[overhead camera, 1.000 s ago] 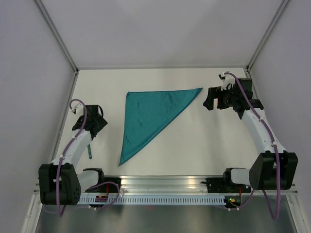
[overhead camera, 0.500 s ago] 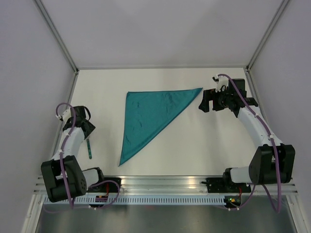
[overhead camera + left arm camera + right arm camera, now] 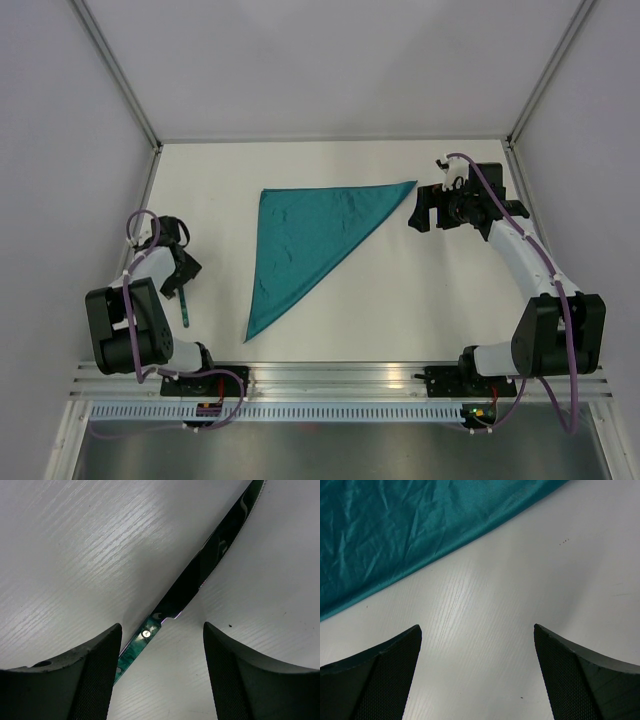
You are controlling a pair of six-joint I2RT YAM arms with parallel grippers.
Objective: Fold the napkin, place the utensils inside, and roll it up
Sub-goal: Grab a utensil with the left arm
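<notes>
From above, the napkin (image 3: pixel 310 235) lies flat on the white table (image 3: pixel 400 290) as a teal triangle. One long edge runs along the far side, one corner points right, and another narrows toward the near edge. The right gripper (image 3: pixel 415 207) sits just beside the right-hand corner with its jaws spread wide and nothing between them. It is held above the table and does not touch the cloth. The left gripper (image 3: pixel 180 283) is well apart from the napkin, out by the table's left side. It points down over a thin green-handled knife (image 3: pixel 185 310) that lies lengthwise toward the near edge. In the left wrist view, the left gripper (image 3: pixel 161 626) stands open. Its two dark fingers straddle the knife (image 3: pixel 200 570) without pinching it. The dark mirror-like blade runs to the upper right, and the green riveted handle slips down past the left finger. No cloth shows in this view. In the right wrist view, the right gripper (image 3: pixel 476 627) is spread wide over bare table. The napkin (image 3: pixel 395 530) fills the upper left, creased and glossy. Its slanted edge lies beyond the fingertips, clear of both fingers.
</notes>
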